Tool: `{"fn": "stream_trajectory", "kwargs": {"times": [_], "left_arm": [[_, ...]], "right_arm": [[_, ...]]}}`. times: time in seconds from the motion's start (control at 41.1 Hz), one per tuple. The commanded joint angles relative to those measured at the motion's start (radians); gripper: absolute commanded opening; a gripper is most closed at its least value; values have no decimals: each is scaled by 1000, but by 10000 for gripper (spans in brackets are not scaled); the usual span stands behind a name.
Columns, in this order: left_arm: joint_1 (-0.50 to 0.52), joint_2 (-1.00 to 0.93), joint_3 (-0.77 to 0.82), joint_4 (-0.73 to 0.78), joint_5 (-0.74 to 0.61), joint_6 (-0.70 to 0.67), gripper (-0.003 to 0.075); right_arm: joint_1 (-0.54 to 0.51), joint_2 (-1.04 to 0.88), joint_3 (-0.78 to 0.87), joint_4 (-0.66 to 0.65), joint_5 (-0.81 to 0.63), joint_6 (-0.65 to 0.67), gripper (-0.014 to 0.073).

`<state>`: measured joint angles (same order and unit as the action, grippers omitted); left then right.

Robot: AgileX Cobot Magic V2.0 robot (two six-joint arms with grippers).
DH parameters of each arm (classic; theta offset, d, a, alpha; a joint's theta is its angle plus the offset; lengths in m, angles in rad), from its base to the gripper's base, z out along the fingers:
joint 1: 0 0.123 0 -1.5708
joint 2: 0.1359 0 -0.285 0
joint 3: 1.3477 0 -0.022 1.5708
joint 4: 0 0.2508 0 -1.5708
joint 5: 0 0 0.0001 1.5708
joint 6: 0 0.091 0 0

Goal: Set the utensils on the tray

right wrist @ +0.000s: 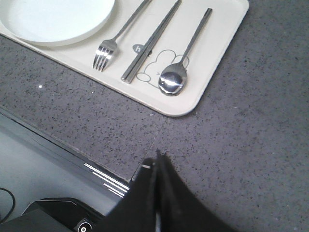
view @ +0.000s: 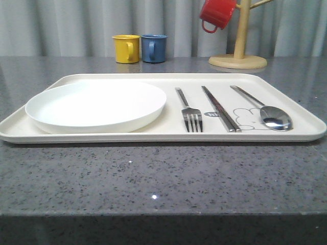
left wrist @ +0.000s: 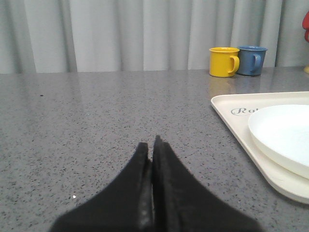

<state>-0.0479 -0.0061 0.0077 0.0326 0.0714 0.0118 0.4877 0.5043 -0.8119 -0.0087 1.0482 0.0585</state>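
The cream tray (view: 153, 137) lies across the grey table. On it rest a round white plate (view: 96, 105) at the left, then a silver fork (view: 190, 113), a pair of chopsticks (view: 220, 108) and a spoon (view: 268, 112) toward the right. In the right wrist view the fork (right wrist: 113, 44), chopsticks (right wrist: 149, 42) and spoon (right wrist: 179, 67) lie side by side on the tray (right wrist: 217, 53). My right gripper (right wrist: 157, 162) is shut and empty over bare table near the front edge. My left gripper (left wrist: 150, 145) is shut and empty, left of the tray (left wrist: 231, 113).
A yellow mug (view: 126, 48) and a blue mug (view: 154, 48) stand behind the tray. A wooden mug stand (view: 238, 56) at the back right carries a red mug (view: 216, 14). A grey curtain hangs behind the table. The table's front edge (right wrist: 91, 162) runs close to my right gripper.
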Motion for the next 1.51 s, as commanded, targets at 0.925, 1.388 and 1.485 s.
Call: {"fn": "stream_trajectory", "kwargs": {"times": [0.925,1.388,1.485], "left_arm": [[-8,-23,0,-8,-92,0,-18],[-8,-23,0,-8,-92,0,-18],[-8,-23,0,-8,-92,0,-18]], "right_arm": [[-251,-247,261,16,-407,-7,-68],[-448,-531,769,43,-997,-7,-68],[-470,-531,829,67,-1084,-7,-68]]}}
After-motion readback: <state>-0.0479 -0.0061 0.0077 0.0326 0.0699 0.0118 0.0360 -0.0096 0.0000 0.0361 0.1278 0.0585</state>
